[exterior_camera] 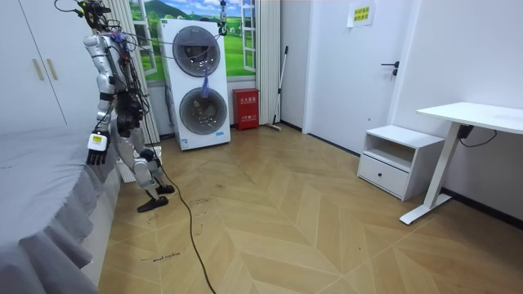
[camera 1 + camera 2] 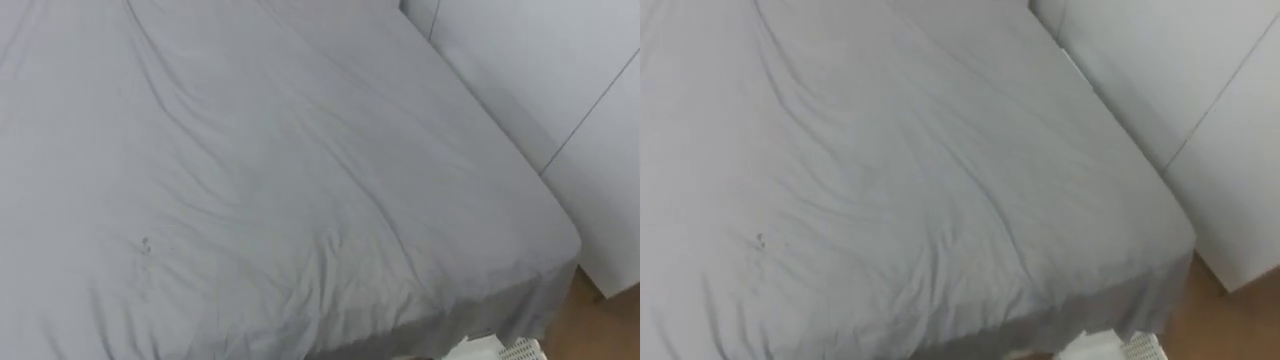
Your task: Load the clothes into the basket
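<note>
Room view: robot stands beside the grey-sheeted bed (image 1: 41,175); left hand (image 1: 96,153) hangs at its edge, grip impossible to tell; white lattice plastic basket (image 2: 522,349) near bed's corner.

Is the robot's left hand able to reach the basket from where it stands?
Probably not. The left hand hangs by the edge of the bed, while the basket sits low on the floor past the bed's corner, toward the robot's right.
</note>
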{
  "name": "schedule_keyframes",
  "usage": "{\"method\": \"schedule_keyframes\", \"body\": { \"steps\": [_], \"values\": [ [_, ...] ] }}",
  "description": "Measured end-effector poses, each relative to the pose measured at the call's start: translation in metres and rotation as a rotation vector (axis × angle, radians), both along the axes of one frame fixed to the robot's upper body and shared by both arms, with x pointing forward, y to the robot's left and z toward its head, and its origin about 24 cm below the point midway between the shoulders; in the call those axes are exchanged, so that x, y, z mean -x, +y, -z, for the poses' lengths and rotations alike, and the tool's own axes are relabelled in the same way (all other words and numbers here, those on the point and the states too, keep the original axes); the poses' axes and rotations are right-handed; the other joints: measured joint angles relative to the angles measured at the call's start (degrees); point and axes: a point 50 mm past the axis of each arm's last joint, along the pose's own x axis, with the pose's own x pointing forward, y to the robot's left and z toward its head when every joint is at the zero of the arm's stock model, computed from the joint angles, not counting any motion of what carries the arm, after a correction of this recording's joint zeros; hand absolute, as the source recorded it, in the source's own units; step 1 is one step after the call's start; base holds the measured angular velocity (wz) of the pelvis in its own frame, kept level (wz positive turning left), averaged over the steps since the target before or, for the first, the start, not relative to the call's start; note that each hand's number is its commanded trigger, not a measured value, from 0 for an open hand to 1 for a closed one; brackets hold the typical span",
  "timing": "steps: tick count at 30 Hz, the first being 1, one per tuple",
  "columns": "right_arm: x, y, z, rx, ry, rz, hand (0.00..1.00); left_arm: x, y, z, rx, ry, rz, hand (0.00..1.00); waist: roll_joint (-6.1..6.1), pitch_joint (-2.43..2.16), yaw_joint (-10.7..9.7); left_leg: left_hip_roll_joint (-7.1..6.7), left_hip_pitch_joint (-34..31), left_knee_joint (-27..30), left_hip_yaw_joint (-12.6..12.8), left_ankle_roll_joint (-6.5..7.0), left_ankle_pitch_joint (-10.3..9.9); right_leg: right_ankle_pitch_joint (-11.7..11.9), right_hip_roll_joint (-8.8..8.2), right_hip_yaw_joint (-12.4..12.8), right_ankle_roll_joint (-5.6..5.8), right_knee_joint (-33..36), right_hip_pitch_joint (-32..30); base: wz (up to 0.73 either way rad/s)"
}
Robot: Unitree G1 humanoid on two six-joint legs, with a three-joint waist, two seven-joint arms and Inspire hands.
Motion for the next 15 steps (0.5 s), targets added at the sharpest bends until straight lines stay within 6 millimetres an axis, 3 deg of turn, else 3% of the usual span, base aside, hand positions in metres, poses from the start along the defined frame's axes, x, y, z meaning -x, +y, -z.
{"method": "schedule_keyframes", "body": {
  "steps": [1,8,9,10,15],
  "values": [
    [-0.001,0.000,0.000,0.004,0.001,-0.015,0.00,0.002,0.002,0.000,-0.006,0.003,-0.009,0.00,-0.32,0.18,0.3,-0.06,0.4,0.0,-0.1,0.01,0.0,0.0,-0.04,-0.2,0.07,-0.2,0.6,0.07],
    [-0.012,0.008,-0.001,-0.012,-0.027,-0.127,0.00,0.007,0.000,0.001,-0.018,0.005,-0.058,0.00,-0.40,0.01,2.8,-0.11,0.4,0.1,-1.5,0.34,-0.2,-0.2,-0.15,-1.7,0.38,-0.6,1.5,0.14],
    [-0.015,0.010,-0.002,-0.012,-0.029,-0.155,0.00,0.007,0.000,0.001,-0.018,0.005,-0.063,0.00,-0.95,0.25,3.7,-0.11,0.5,0.1,-1.5,0.34,-0.2,-0.2,-0.14,-1.6,0.38,-0.5,1.6,0.05],
    [-0.018,0.013,-0.002,-0.013,-0.031,-0.179,0.00,0.008,0.001,0.001,-0.020,0.005,-0.078,0.00,-1.11,0.16,4.0,-0.11,0.5,0.1,-1.5,0.34,-0.2,-0.2,-0.12,-1.9,0.38,-0.5,2.0,0.05],
    [-0.022,0.017,-0.001,-0.013,-0.030,-0.232,0.00,0.010,0.003,0.002,-0.035,0.016,-0.074,0.00,-1.45,0.20,4.2,-0.38,0.4,0.1,-3.0,0.36,-0.2,-0.2,0.07,-3.1,0.39,-0.7,2.6,0.13]
  ]
}}
